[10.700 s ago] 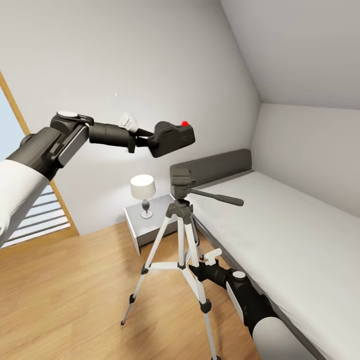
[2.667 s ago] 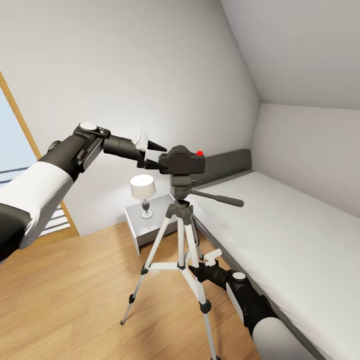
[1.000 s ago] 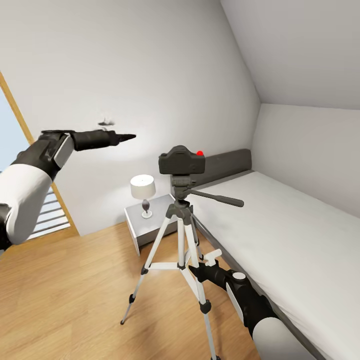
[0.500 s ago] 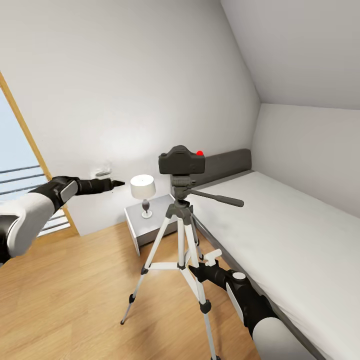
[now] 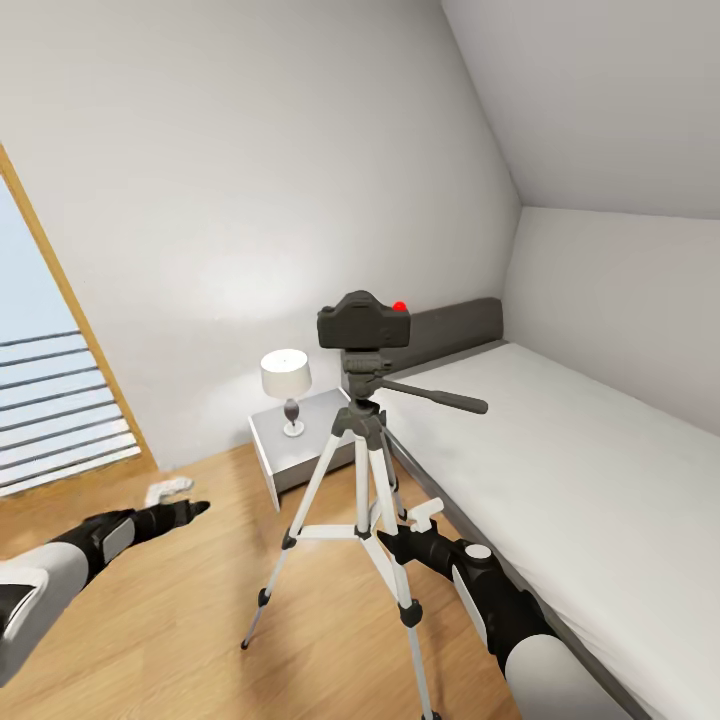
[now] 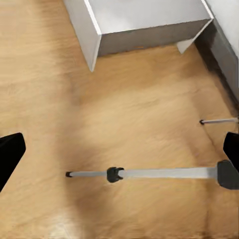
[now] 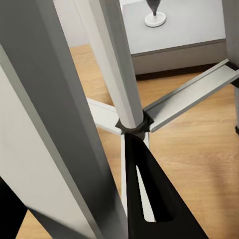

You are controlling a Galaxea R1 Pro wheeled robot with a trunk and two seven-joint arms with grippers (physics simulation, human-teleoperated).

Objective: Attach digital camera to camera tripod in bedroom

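Camera (image 5: 364,321) is sitting on the tripod (image 5: 362,470) head, well above and clear of my left fingers (image 5: 172,512), which hang spread wide and empty near the floor (image 5: 180,610). My right fingers (image 5: 402,540) are clamped round a tripod leg, so I'd let go slowly and straight back, no sideways tug, or the whole thing tips toward the bed (image 5: 560,470).

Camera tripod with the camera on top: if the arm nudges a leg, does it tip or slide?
Probably tip-prone: the digital camera sits high on the camera tripod, above thin legs. Its small feet on the smooth wood floor may slide. The right gripper near a leg could steady it.
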